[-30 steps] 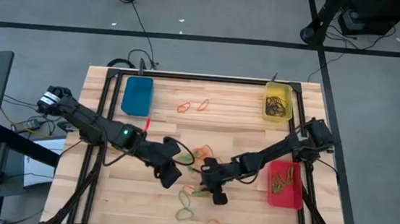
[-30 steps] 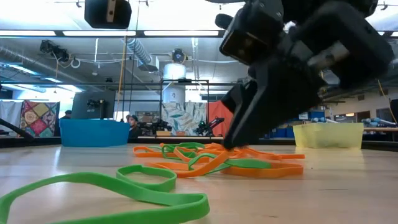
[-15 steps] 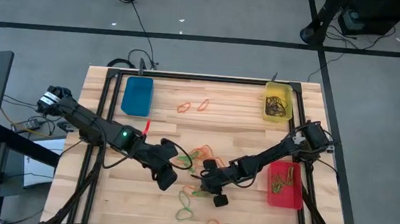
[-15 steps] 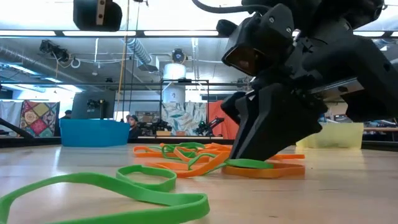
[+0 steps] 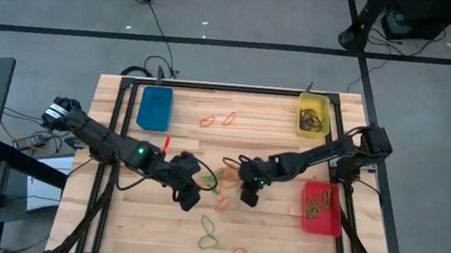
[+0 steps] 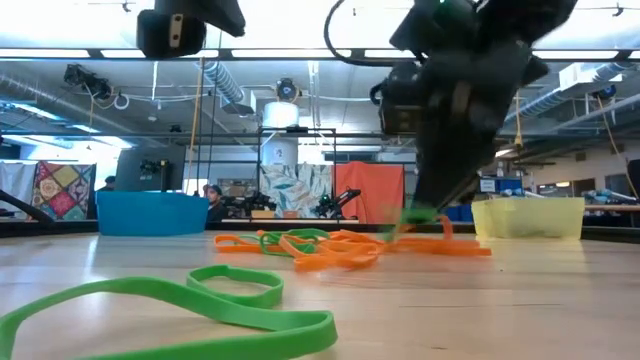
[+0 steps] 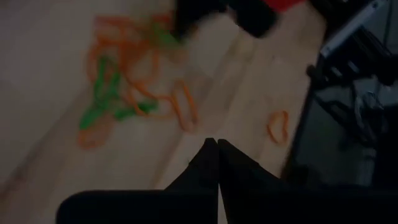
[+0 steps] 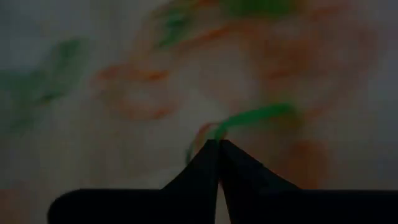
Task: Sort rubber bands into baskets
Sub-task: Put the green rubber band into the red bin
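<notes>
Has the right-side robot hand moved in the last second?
Yes. The right hand has shifted toward the table's far edge, nearer the yellow basket, away from the green band.

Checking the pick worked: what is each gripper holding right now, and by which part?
The right gripper pinches a green rubber band at one end of its loop. The left gripper is shut on nothing.

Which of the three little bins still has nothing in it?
The blue bin, at the table's far left corner. The yellow bin and red bin both hold bands.
</notes>
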`<state>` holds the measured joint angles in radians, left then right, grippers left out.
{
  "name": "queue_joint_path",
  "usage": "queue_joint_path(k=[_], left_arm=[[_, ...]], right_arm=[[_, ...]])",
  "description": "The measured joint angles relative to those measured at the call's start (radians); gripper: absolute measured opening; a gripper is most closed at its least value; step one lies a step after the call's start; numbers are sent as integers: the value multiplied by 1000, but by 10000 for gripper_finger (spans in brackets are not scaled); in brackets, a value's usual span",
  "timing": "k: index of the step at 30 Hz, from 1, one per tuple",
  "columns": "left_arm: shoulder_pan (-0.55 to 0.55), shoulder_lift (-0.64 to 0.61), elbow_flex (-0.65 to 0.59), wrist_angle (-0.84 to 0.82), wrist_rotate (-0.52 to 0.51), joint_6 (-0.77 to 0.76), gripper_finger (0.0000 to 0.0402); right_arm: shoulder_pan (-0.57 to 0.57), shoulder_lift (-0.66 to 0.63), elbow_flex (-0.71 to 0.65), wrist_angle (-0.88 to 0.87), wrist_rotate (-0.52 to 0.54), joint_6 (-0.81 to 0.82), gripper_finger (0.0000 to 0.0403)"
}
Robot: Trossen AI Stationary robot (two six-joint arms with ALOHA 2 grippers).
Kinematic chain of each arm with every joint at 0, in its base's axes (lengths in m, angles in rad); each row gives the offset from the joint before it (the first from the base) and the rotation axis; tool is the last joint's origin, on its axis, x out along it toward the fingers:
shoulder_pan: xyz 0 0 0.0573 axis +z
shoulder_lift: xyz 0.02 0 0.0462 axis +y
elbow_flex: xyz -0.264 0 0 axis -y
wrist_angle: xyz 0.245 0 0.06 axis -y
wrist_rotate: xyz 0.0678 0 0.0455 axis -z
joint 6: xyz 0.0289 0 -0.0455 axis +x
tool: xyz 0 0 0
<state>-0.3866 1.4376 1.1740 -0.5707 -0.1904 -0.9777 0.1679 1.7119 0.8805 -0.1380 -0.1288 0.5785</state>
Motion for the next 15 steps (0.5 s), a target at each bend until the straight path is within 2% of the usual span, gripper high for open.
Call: queue_joint_path(k=[2, 4, 7, 10, 15], left_arm=[[9, 0, 0, 1, -22, 7, 7], [18, 0, 0, 0, -25, 6, 7], [16, 0, 0, 2, -25, 6, 7], [11, 0, 0, 0, -25, 6, 7], [11, 0, 0, 16, -37, 2, 7]], right_arm=[[-17, 5, -27, 91, -183, 10, 22], [-11, 5, -50, 104, -245, 20, 15], [22, -7, -63, 99, -265, 10, 7], [47, -16, -58, 141, -211, 31, 17], [43, -8, -60, 124, -161, 88, 99]])
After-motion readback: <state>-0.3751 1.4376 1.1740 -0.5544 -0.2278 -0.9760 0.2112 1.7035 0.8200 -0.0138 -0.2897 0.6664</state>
